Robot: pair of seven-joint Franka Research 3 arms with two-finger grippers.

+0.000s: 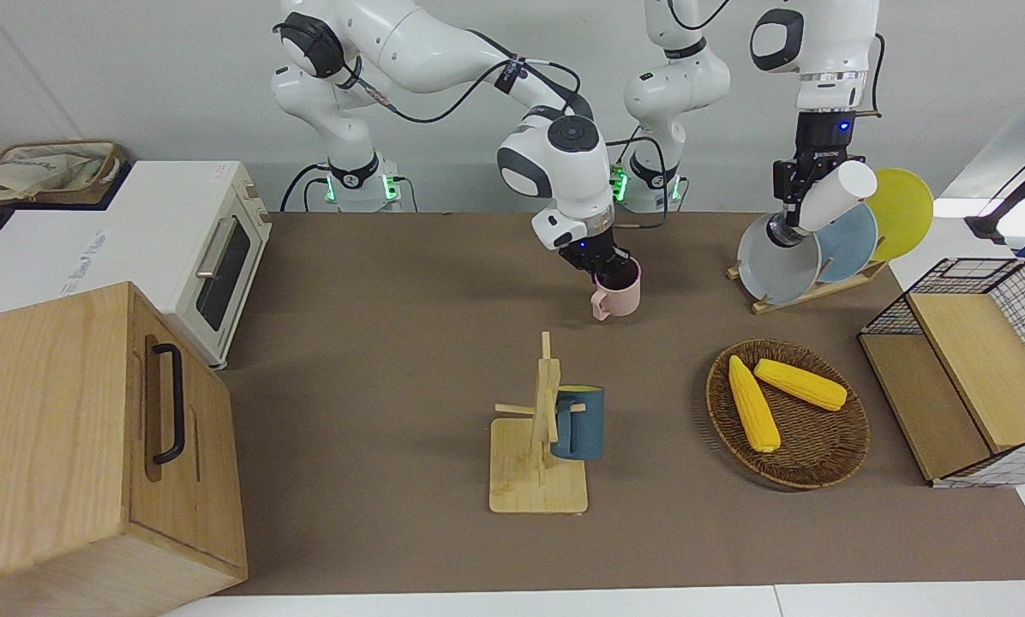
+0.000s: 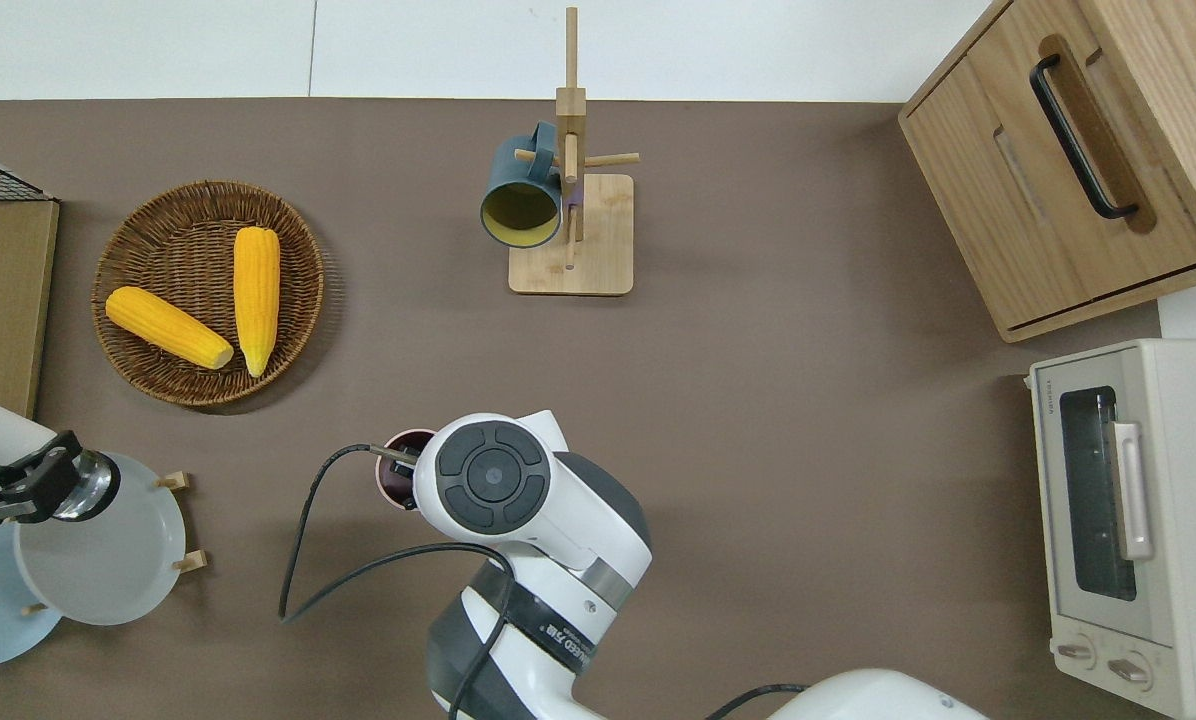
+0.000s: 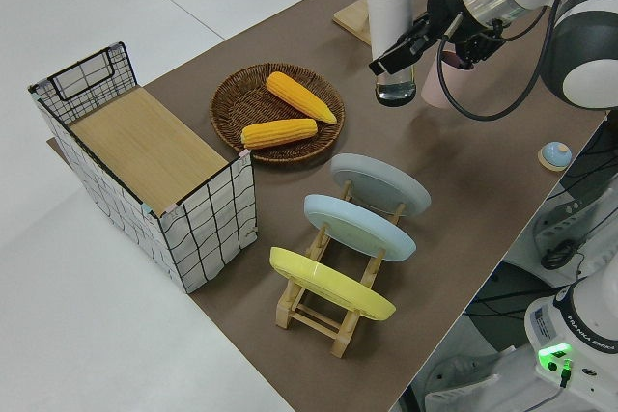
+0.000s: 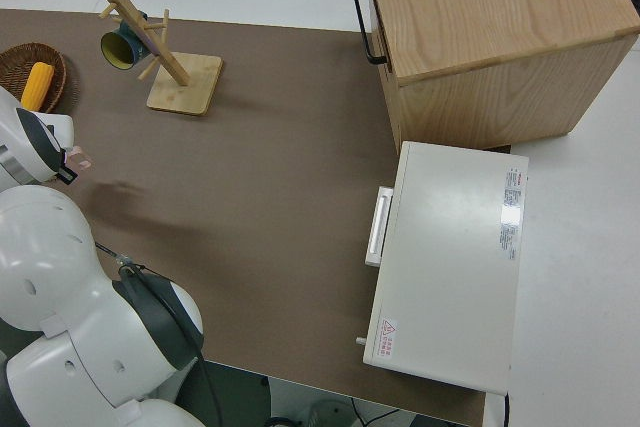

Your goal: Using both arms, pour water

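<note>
My right gripper (image 1: 608, 267) is shut on the rim of a pink mug (image 1: 622, 298) and holds it low over the middle of the table; the mug's rim shows beside the arm in the overhead view (image 2: 390, 482). My left gripper (image 1: 800, 208) is shut on a white bottle (image 1: 836, 197) with a clear lower end. It holds the bottle roughly upright in the left side view (image 3: 391, 16), in the air over the grey plate (image 2: 108, 560) of the plate rack. The two arms are apart.
A wooden mug tree (image 1: 536, 446) carries a dark blue mug (image 1: 578, 422). A wicker basket (image 1: 808, 467) holds two corn cobs. A plate rack (image 1: 812, 291), a wire crate (image 1: 975, 360), a toaster oven (image 1: 204, 248), a wooden cabinet (image 1: 75, 437) and a small blue lid (image 3: 553, 153) also show.
</note>
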